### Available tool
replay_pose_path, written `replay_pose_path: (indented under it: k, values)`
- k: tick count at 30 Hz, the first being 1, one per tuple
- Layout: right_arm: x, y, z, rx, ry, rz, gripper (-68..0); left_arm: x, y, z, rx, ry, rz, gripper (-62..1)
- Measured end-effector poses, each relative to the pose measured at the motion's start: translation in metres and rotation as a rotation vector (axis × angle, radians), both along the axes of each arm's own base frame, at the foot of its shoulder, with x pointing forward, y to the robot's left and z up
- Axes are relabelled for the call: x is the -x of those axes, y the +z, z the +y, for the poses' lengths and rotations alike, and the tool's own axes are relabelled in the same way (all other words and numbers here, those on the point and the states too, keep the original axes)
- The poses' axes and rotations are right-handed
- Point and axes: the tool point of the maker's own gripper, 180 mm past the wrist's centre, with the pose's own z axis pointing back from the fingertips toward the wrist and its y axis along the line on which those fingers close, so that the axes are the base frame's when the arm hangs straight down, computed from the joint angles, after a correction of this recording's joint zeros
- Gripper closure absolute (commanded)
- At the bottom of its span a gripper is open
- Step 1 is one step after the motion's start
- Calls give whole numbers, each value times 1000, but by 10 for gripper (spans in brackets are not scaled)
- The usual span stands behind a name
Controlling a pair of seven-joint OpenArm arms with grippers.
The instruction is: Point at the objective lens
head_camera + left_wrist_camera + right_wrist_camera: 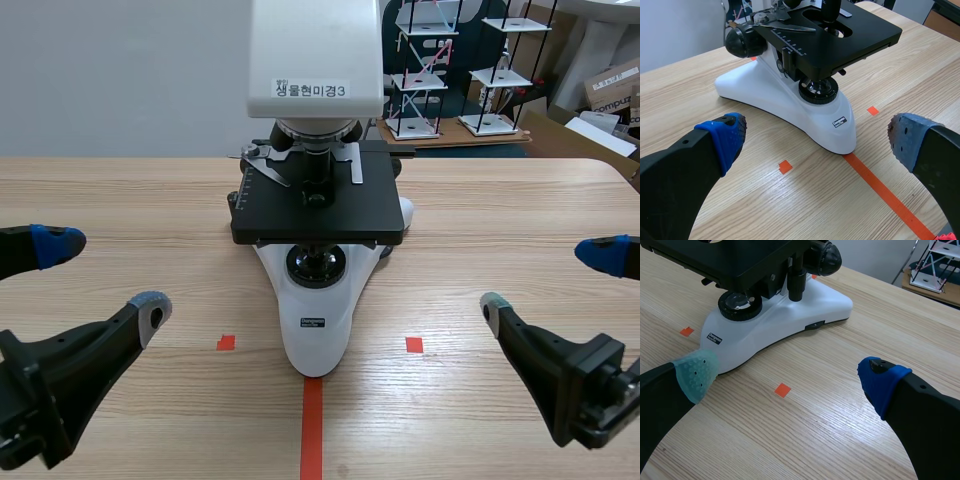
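Note:
A microscope (318,220) with a white base, a black stage and a labelled white head stands upright at the table's middle. Its dark objective lens (318,168) hangs from the nosepiece right above the stage. In the left wrist view the objective lens (831,10) shows over the stage hole. The right wrist view shows the microscope (790,315) base and the stage's underside. My left gripper (105,278) is open at the near left, well away from the microscope. My right gripper (548,282) is open at the near right, equally distant. Neither gripper holds anything.
Black focus knobs (742,42) (826,259) stick out from both sides of the microscope. Beyond the table's far edge stand white model racks (420,70) and a cardboard box (610,90). Bare wood lies between each gripper and the base.

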Motion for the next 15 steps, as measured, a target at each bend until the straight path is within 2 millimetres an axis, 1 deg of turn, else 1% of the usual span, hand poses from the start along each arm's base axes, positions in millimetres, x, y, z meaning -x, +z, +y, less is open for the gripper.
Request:
replay_pose_path:
  k: [13,15]
  values:
    - [0,0,0,0,0,0,-608,0,0,0,0,0,-1,-596]
    - [0,0,0,0,0,0,-608,-1,3,0,12,1,-16,-595]
